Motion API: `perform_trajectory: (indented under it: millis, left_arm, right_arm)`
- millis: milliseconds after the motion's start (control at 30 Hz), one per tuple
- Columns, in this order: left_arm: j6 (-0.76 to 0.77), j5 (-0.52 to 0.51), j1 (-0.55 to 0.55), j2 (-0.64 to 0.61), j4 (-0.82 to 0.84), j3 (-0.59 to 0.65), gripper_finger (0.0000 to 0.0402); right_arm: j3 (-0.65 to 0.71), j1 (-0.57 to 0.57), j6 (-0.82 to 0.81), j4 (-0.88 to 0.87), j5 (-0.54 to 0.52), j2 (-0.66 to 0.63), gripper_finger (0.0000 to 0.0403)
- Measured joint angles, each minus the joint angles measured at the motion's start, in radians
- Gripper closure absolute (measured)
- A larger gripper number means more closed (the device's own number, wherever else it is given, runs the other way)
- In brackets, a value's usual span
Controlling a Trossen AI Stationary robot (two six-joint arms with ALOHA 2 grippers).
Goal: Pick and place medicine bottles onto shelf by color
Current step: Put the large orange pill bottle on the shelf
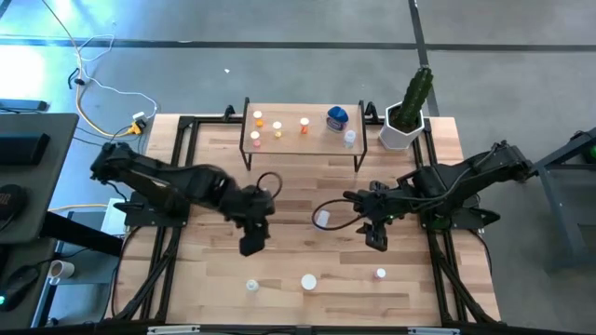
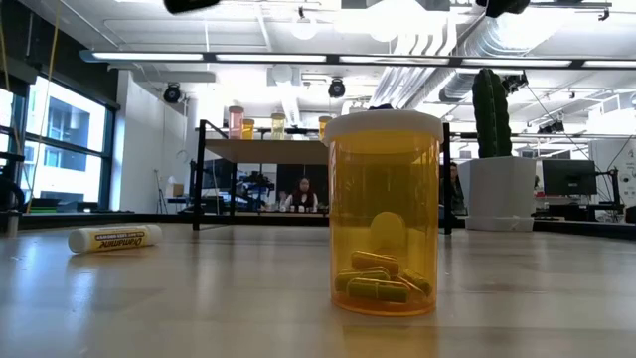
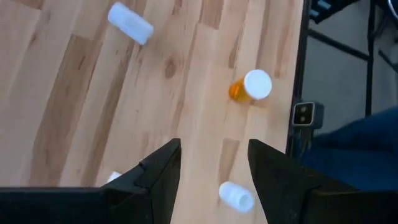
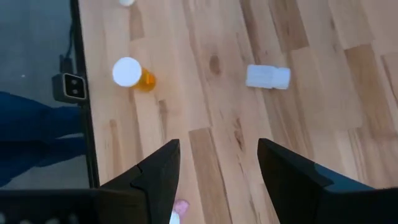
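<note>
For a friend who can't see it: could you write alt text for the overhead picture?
Two dark robot arms reach over a wooden table, the left gripper and right gripper open and empty. Small bottles stand on a low shelf; others lie scattered nearer.

Table (image 1: 307, 251) matt wood; orange bottle (image 2: 384, 214) glossy plastic.
</note>
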State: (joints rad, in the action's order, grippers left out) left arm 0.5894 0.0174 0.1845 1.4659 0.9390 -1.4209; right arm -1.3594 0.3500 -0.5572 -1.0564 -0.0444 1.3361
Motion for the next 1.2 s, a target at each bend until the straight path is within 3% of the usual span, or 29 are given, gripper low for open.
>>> perform_trajectory:
  millis: [333,600,833,967,1200]
  left_arm:
    - [0.276,-0.220,0.194,-0.095,-0.028,0.131,0.0225]
    - [0.471,-0.393,0.320,-0.099,-0.025,0.203,0.0225]
    - [0.566,-0.433,0.374,-0.098,-0.028,0.214,0.0225]
    - [0.594,-0.434,0.389,-0.098,-0.029,0.214,0.0225]
    - [0.594,-0.433,0.394,-0.098,-0.048,0.214,0.0225]
  right_arm:
    - [0.000,0.000,0.122,0.137,0.037,0.000,0.0196]
    - [0.000,0.000,0.220,0.252,0.030,0.000,0.0196]
    - [0.000,-0.003,0.240,0.273,0.027,0.000,0.0159]
    - [0.000,-0.003,0.315,0.371,0.000,0.011,0.0133]
    - [-0.001,0.020,0.419,0.435,0.030,0.108,0.0126]
